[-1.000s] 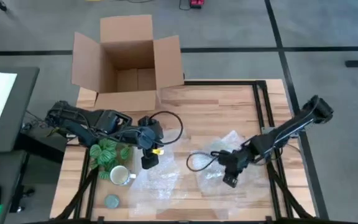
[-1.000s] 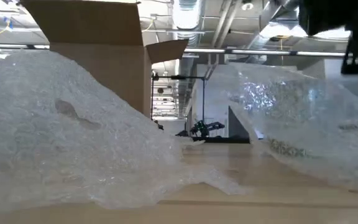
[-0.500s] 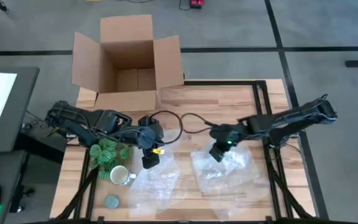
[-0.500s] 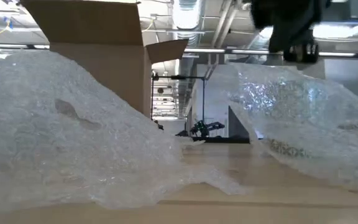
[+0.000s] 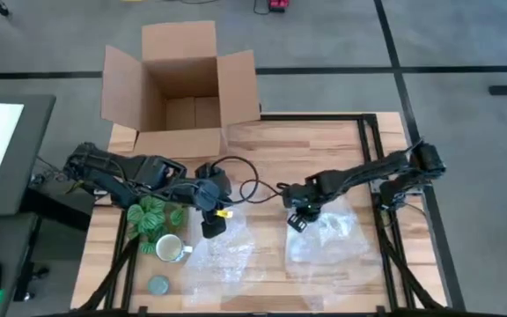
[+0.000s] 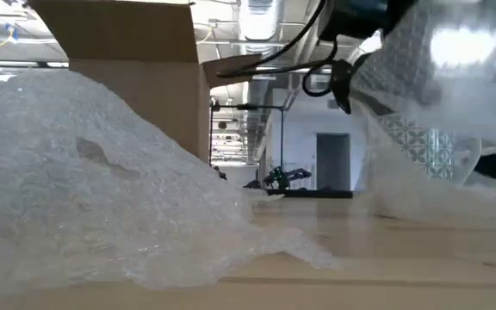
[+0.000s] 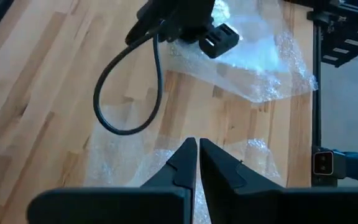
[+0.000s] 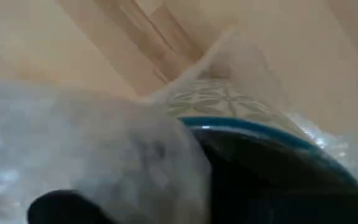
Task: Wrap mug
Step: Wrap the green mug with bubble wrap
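Note:
The white-cream mug (image 5: 170,248) stands on the table at the near left, between a green patterned bundle (image 5: 152,217) and a flat grey disc (image 5: 158,284). One bubble wrap sheet (image 5: 218,260) lies beside the mug. My left gripper (image 5: 211,227) is shut at that sheet's far edge. A second bubble wrap sheet (image 5: 328,236) lies right of centre, and my right gripper (image 5: 296,220) is at it with its fingers apart. A patterned, teal-rimmed thing (image 8: 241,118) shows through this sheet. The mug is hidden in the low view. My left gripper's shut fingers (image 7: 194,158) point down over the left sheet's far edge; I cannot tell whether they touch it. My right gripper is at the right sheet by its left edge (image 5: 304,227). That side is raised off the table (image 6: 403,77) and the rest trails down to the wood; the wrap itself hides the fingers.
An open cardboard box (image 5: 183,84) stands at the far left of the table. A black cable (image 5: 245,180) loops between the two grippers. Bare wood lies at the far middle and right (image 5: 324,145). A dark metal frame (image 5: 381,158) runs along the right side.
My right gripper has gone from the near right part of its sheet toward the table's left and far edge. The sheet's left side has come up off the table with it, while its right part stays down.

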Tool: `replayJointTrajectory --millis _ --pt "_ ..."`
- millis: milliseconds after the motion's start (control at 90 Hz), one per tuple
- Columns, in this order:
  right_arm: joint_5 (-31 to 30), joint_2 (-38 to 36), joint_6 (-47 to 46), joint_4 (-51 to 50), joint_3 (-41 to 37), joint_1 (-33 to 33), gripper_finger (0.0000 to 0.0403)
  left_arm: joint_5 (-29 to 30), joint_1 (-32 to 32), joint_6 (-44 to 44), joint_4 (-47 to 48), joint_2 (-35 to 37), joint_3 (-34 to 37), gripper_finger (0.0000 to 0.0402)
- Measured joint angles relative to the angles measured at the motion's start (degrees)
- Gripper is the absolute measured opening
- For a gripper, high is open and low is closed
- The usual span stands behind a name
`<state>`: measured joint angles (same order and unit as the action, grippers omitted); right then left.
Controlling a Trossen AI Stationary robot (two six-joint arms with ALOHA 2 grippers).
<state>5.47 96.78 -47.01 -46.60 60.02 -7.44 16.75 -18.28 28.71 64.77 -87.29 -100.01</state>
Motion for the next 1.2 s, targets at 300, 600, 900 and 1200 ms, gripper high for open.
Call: replayJointTrajectory --millis 300,600,900,1200 --pt "-2.64 -4.28 1.67 -10.77 11.10 0.79 0.0000 0.04 0.02 0.00 -0.06 0.00 0.00 0.0000" --pt "-0.46 -8.79 -1.41 -12.17 14.19 -0.67 0.0000 0.11 0.00 0.13 -0.04 0.00 0.00 0.0000" --pt "0.33 0.27 -0.64 -7.21 7.86 -1.61 0.0000 0.20 0.00 0.85 -0.04 0.00 0.00 0.0000" --pt "0.49 6.64 3.86 -8.57 9.20 0.70 0.0000 0.17 0.00 0.87 -0.30 0.00 0.00 0.0000"
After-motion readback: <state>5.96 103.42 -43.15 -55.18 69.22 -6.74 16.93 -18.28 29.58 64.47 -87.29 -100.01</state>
